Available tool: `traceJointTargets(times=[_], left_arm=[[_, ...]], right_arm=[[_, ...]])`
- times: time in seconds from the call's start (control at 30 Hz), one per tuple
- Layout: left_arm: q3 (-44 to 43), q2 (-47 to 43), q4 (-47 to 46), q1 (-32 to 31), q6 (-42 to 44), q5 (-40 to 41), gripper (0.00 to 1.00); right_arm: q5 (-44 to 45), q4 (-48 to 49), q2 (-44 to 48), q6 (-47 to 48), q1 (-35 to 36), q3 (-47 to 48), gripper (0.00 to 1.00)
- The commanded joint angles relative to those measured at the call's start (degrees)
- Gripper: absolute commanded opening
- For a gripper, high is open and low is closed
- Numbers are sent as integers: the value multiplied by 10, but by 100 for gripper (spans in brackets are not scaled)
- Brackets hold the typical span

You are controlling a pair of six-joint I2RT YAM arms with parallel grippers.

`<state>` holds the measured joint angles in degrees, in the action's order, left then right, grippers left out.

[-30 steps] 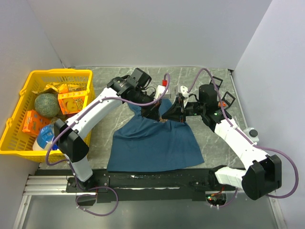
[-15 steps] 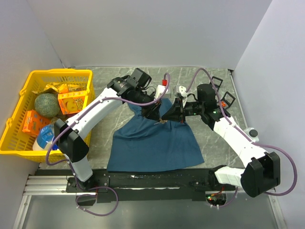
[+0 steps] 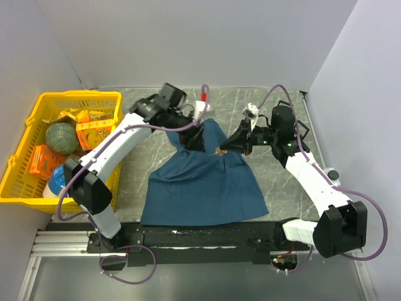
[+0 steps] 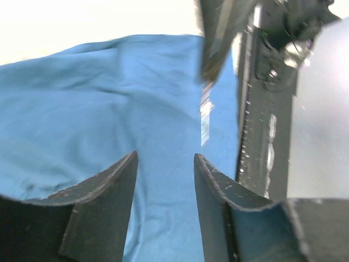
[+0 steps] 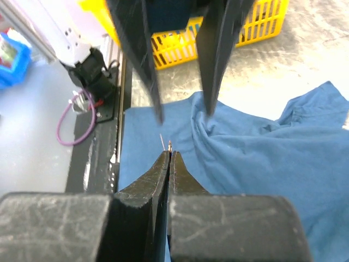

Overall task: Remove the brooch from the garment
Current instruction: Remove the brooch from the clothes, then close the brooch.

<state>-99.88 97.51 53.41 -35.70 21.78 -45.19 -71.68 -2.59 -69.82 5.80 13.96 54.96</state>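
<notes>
The garment (image 3: 200,188) is a dark teal T-shirt lying spread on the table, bunched at its far end. My right gripper (image 3: 220,150) hovers over its upper right part and is shut on the brooch (image 5: 170,145), a tiny gold piece with a thin pin sticking out past the fingertips, above the cloth (image 5: 262,147). My left gripper (image 3: 195,137) hangs over the bunched collar area with its jaws apart and nothing between them. In the left wrist view this gripper (image 4: 164,155) shows only blue cloth (image 4: 82,98) in the gap. The right wrist view shows the left fingers (image 5: 144,60) just ahead.
A yellow basket (image 3: 19,164) at the far left holds a green melon (image 3: 61,137) and orange packets. A black rail (image 3: 207,235) runs along the near edge. Grey walls close in the back and both sides.
My left gripper has opened, let go of the cloth and drawn back to the left. My right gripper has shut on the brooch and pulled to the right, away from the left gripper.
</notes>
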Motion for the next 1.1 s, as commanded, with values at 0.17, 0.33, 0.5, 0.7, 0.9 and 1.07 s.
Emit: traceJointTargets(times=[0.17,0.33,0.5,0.7,0.9,1.07], left_arm=[[34,-65,-131,65,-36,-63,61],[46,-22,-181,63,-69,-60,59],[36,10,-184,46,-77,-58,57],[31,13,-184,8,-77,-51,56],[29,7,-182,-11,-79,-62,53],[38,-6,-184,-18,-78,-62,51]], right_arm=[[-118,176,-37,-241,-39,-5,0],[-149,324,-32,-361,-47,-32,0],[-145,356,-25,-377,-50,-43,0],[-119,363,-20,-389,-53,-46,0],[-69,283,-4,-296,-58,-42,0],[-40,263,6,-273,-63,-44,0]])
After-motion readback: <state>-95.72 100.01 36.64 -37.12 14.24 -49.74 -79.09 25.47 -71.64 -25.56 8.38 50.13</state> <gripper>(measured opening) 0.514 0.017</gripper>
